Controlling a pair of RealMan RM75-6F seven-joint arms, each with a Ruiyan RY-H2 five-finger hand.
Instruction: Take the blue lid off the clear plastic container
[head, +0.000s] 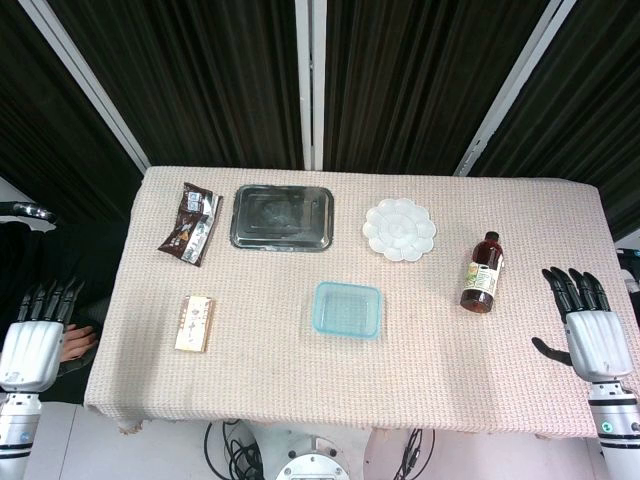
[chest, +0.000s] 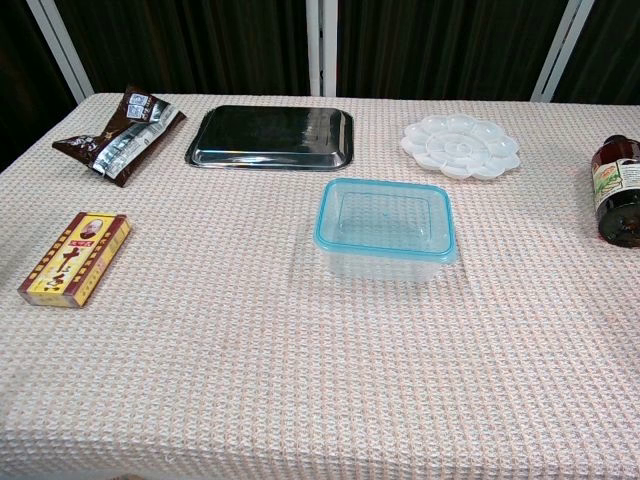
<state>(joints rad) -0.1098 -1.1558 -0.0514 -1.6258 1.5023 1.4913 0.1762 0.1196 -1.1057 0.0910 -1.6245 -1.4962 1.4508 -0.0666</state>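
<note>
In the head view I am seeing nothing of the job started: the clear plastic container is sitting just below the centre of the frame on the worktop, with its blue lid seated flat on the rim. My left robot hand is hanging off the lower left edge, fingers apart and holding nothing; my right robot hand is waiting at the lower right, also spread wide and empty, near the brown bottle but well apart from the container. In the chest view neither hand is showing; the container is resting in mid-frame, lid apparently pressed down all round. So I am judging that everything is left: reaching in, steadying the box, gripping an edge and lifting the lid.
</note>
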